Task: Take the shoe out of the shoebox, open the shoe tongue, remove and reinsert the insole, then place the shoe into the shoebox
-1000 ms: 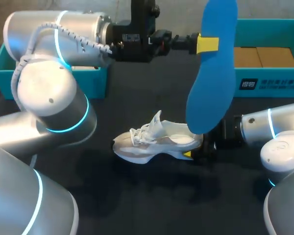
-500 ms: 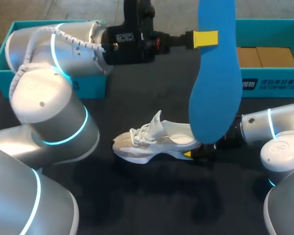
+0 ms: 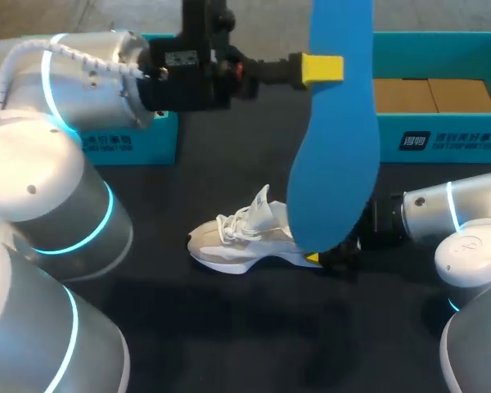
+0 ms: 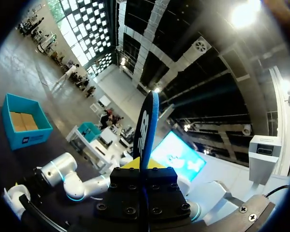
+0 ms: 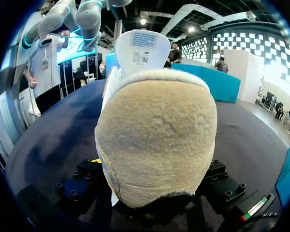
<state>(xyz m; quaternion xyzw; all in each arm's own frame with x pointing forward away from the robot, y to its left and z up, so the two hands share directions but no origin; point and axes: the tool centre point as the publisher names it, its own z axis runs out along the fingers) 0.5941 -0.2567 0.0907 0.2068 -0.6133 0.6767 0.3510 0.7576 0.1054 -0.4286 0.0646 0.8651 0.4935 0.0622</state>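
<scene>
Our left hand [image 3: 323, 70], entering from the left, is clenched on the blue insole [image 3: 334, 155]. It holds the insole upright in the air above the tabletop [image 3: 229, 327]. The white shoe [image 3: 245, 237] stands on its sole on the tabletop with its tongue raised. Our right hand [image 3: 331, 255] grasps it at the heel. From the head view, the insole's lower end overlaps that heel. The teal shoebox [image 3: 442, 143] stands behind, apart from the shoe.
</scene>
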